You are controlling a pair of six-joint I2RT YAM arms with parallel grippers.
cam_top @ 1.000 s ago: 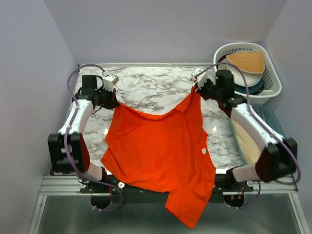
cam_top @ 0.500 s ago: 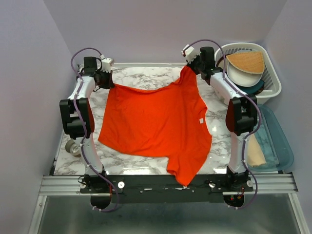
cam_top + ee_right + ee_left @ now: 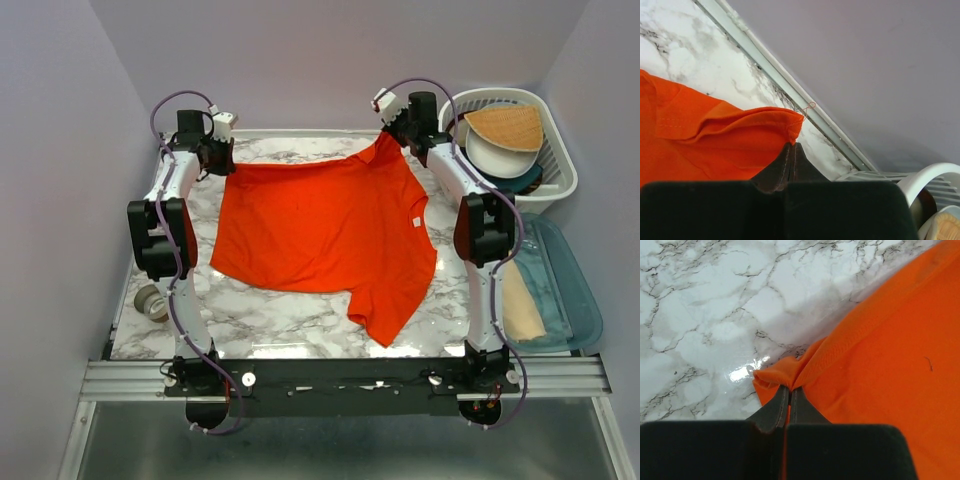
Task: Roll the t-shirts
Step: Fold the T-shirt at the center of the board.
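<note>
We have the t-shirt spread across most of the tabletop's depth, held between both arms. The left gripper is at the tabletop's far-left corner. Its jaws are clenched on a bunched corner of the fabric, and the left wrist view shows the cloth pinched tight between them, low over the marble. The right gripper is at the tabletop's far edge, right of centre, close to the rail. Its jaws are also clamped on a folded bit of hem, with a loose thread sticking out of the pinch.

The far edge of the cloth runs nearly straight between the two grips, along the tabletop's far edge. The rest lies on the tabletop, mostly flat with a few wrinkles. One sleeve points toward the tabletop's near edge, right of centre. A small white tag shows on the right side of the cloth.

A white basket with dishes in it sits off the tabletop's far-right corner. A blue tray lies off the right edge. A small roll sits at the left edge.
</note>
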